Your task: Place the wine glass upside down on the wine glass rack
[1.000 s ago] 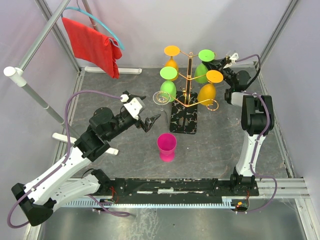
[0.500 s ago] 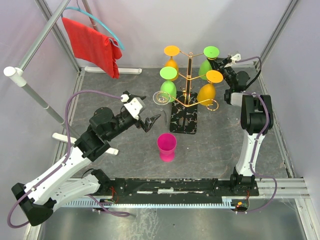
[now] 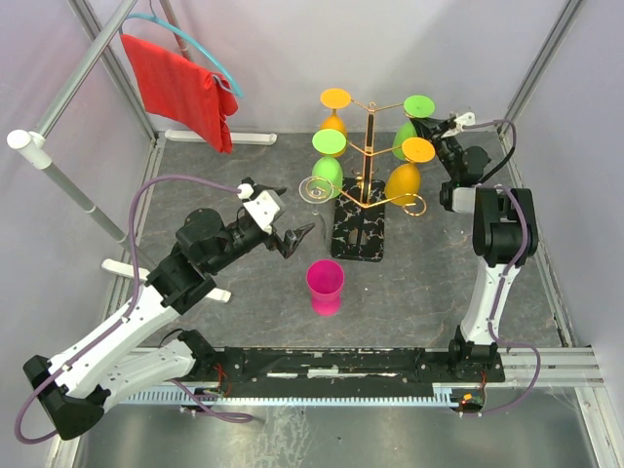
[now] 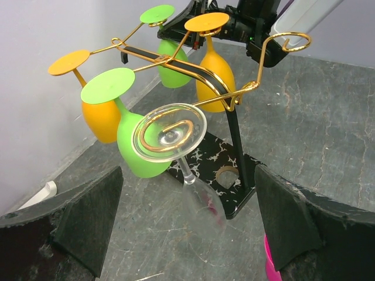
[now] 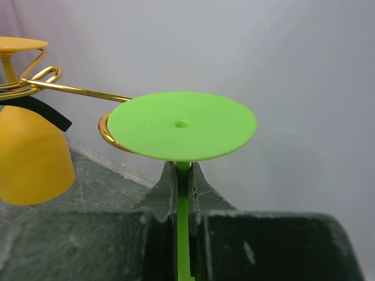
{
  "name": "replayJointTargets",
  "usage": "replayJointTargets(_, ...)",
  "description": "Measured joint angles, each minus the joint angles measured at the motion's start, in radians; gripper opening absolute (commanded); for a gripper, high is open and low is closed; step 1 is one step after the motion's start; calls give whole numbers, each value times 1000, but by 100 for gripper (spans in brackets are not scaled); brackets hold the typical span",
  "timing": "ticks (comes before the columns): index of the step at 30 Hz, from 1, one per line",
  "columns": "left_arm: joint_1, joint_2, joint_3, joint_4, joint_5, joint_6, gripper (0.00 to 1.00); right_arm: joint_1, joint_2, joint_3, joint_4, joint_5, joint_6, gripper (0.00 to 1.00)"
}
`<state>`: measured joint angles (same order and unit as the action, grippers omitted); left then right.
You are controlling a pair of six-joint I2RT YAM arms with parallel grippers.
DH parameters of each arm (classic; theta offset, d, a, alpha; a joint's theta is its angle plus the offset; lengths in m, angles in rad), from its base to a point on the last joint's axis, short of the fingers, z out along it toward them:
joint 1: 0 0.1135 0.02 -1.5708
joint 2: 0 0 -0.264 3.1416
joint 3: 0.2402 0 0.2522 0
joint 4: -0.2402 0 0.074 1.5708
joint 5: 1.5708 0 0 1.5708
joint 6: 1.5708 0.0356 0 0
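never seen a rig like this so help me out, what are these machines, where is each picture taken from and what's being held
These are two robot arms bolted to a grey table. One picture looks down from above and behind them; the other two come from a camera on each wrist. On the table stand a gold wire rack and a pink cup. Two orange glasses, a green one and a clear glass hang upside down on the rack. The left claw is open, facing the clear glass, holding nothing. The right claw is shut on the stem of another green glass, its round foot up beside one of the rack's wire loops.
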<state>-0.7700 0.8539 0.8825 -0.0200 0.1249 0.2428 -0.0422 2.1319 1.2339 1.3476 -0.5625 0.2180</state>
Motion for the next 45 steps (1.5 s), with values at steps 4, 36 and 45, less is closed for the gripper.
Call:
replayJointTargets(4,0,-2,0,0,7,0,99,0,-26,-36,8,-3,2,3)
replayJointTargets(36,0,-6,0,0,35,0,99,-30,-169,-353,24,22,-82,54)
replayJointTargets(45,0,-7,0,-1,32,-1,99,-68,-336,-548,-30,283,-154,53)
